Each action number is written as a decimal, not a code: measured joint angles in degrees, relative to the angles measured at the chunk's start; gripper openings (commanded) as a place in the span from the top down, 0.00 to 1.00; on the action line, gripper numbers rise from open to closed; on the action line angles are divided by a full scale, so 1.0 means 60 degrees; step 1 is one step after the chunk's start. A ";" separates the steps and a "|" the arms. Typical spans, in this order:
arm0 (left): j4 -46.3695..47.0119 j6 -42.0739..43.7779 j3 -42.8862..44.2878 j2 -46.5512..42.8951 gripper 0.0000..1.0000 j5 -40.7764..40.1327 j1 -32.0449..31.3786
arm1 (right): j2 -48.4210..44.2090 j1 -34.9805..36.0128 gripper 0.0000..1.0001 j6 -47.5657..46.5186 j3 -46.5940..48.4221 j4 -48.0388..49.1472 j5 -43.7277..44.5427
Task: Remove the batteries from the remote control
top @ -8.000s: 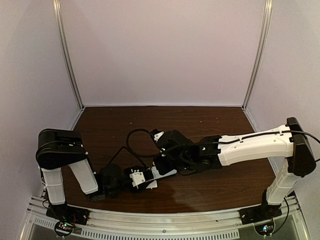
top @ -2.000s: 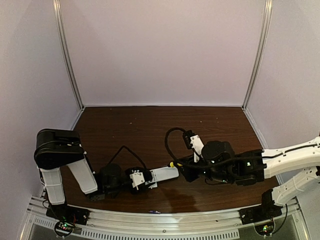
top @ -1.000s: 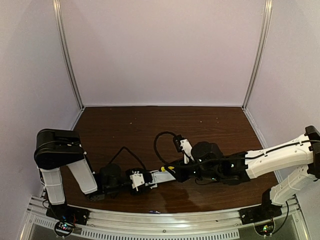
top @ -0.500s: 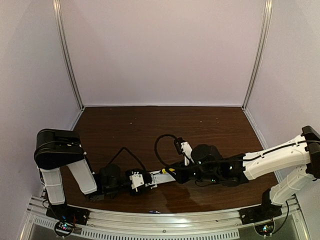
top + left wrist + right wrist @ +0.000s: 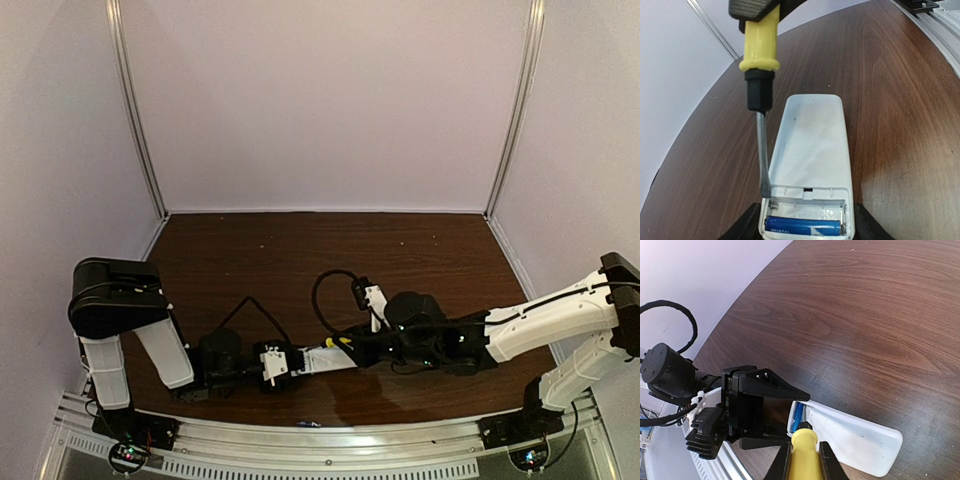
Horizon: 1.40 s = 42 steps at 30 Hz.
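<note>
A dark brown wooden desk (image 5: 300, 250) carries everything, and two white-and-black robot arms reach over it from its near edge.

The left arm's pincer (image 5: 292, 361) lies low near the front of the desk and pinches one end of the single remote control (image 5: 812, 145), a small flat white plastic bar with rounded corners. The remote lies flat, back side up, and its other end points toward the right arm. The battery compartment at the gripped end is uncovered.

The right arm's pincer (image 5: 352, 346) is pressed together on the yellow plastic handle of one screwdriver (image 5: 759, 90), which has a black collar and a thin metal shaft. The blade tip rests at the left corner of the open compartment, on the edge of the emptied far slot.

One blue cylindrical battery (image 5: 802, 226) lies crosswise in the near slot. It bears white lettering, too blurred to read.

One small blue speck (image 5: 309, 424) lies on the ribbed metal rail in front of the desk; what it is I cannot tell.
</note>
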 measured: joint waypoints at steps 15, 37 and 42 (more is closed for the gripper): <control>0.0153 0.0178 0.0000 0.0117 1.00 0.0455 0.0007 | 0.0098 0.0000 1.00 0.0299 -0.0106 0.0350 -0.0058; 0.0171 0.0168 0.0000 0.0127 1.00 0.0372 0.0007 | 0.0368 0.0550 1.00 0.0860 0.0000 -0.0015 0.0102; 0.0171 0.0168 0.0000 0.0127 1.00 0.0375 0.0007 | 0.0423 0.0597 1.00 0.0929 0.0051 -0.0026 0.0215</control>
